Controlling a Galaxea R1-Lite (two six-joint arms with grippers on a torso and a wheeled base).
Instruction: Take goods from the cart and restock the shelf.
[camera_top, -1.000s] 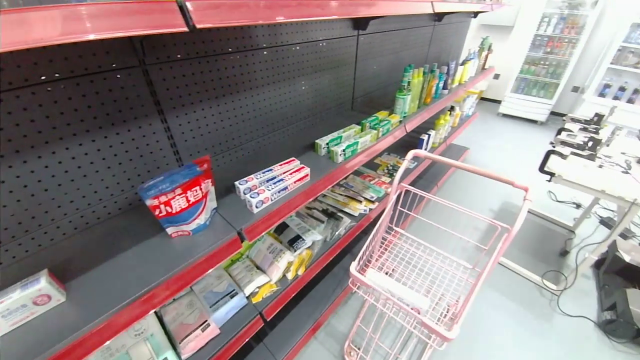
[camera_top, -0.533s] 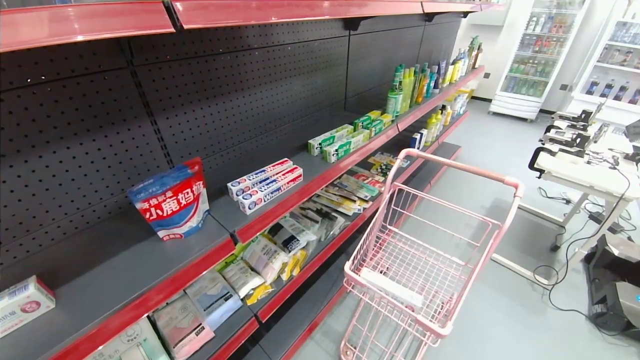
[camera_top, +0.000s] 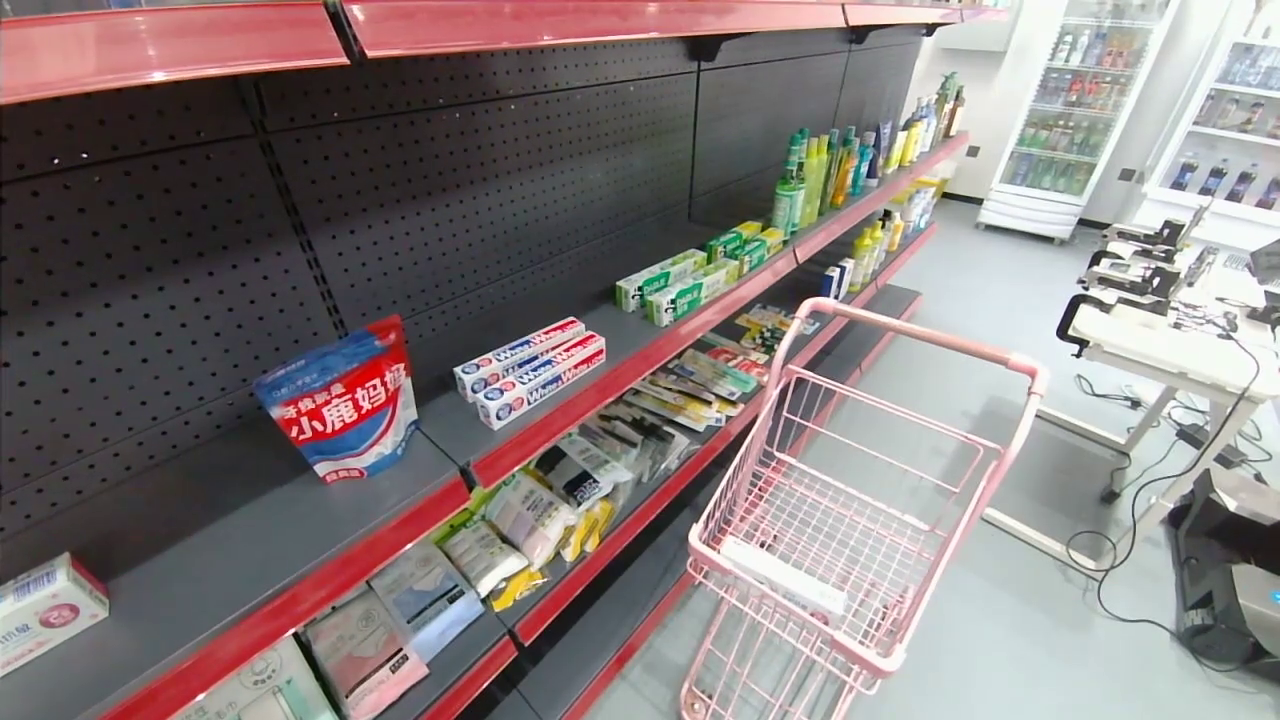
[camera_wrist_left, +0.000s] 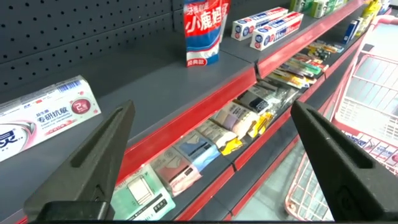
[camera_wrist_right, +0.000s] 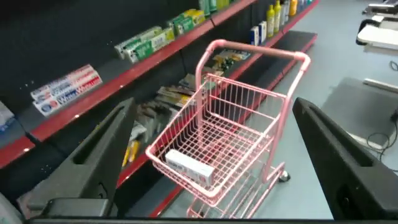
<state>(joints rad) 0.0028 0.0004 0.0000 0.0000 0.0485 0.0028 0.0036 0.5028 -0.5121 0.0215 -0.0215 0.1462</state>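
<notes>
Camera drift had ended: the whole head view slid a second earlier, then held, and no goods moved. Left pincer (camera_wrist_left: 212, 107) and right pincer (camera_wrist_right: 212, 102) gaped wide, empty. White box (camera_wrist_right: 189, 167) lay in the pink cart (camera_wrist_right: 261, 51), likely the next pick for the shelf (camera_top: 250, 520).

A shop: stocked red shelves (camera_top: 620, 378), pink cart (camera_top: 930, 340), drinks fridges (camera_top: 1070, 110).

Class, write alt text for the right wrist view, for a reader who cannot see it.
A pink shopping cart holds one white box, seen from above between the two dark fingers of the open right gripper. Beside the cart run red-edged shelves stocked with toothpaste boxes and bottles.
</notes>
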